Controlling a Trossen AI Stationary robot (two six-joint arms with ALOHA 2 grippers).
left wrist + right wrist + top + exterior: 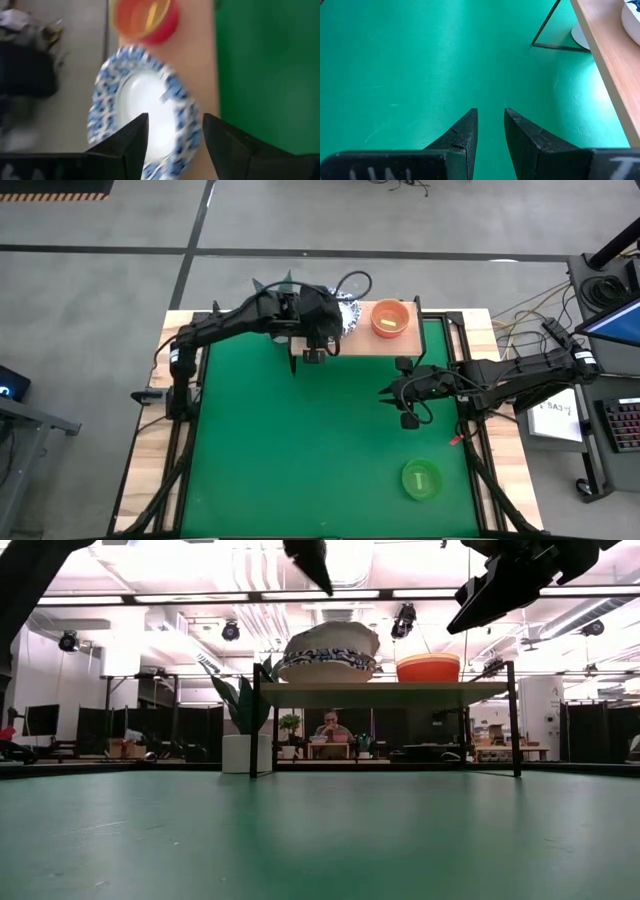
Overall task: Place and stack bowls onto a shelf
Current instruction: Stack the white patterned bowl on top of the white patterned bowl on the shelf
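A stack of white bowls with blue-patterned rims (330,650) stands on the left half of the wooden shelf (420,693), half hidden under my left arm in the high view (349,313). A red bowl (390,318) sits beside it on the shelf, with yellow showing inside. My left gripper (175,117) hangs open just above the white stack (145,95), touching nothing. A green bowl (421,480) rests on the mat near its right near corner. My right gripper (388,395) hovers over the mat in front of the shelf, narrowly open (491,111) and empty. No purple bowl shows.
The green mat (300,450) covers the table in front of the shelf. A potted plant (240,730) stands behind the shelf's left end. The shelf's thin black legs (545,30) stand on the mat. A person sits far behind (330,725). Cables lie beyond the table's right edge.
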